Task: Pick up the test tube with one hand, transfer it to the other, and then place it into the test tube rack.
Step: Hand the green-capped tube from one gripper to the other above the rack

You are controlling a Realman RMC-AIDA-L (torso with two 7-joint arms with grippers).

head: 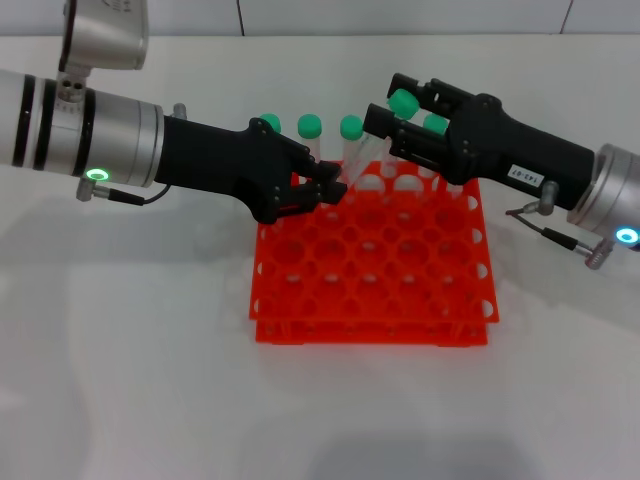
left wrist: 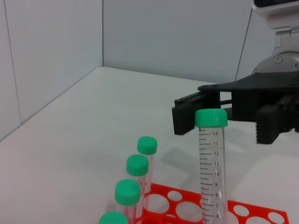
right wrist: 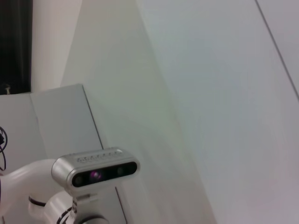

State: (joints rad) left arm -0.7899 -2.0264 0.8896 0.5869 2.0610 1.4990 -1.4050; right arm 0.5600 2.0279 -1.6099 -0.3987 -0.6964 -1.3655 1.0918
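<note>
Your unlabelled black left gripper (head: 325,190) clamps the tilted green-capped clear plastic test tube's (left wrist: 211,163) base; the labelled right gripper (head: 385,125) gapes at its cap.

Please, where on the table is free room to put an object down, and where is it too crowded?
The white table is bare in front of the test tube rack and on both sides of it, below the arms. The rack's back edge is crowded: the left gripper, the right gripper and green-capped tubes meet there.

Silver arms with black bands, green and blue ring lights, thin cables, black left end effector (head: 322,188), white-labelled black right end effector (head: 385,128)
</note>
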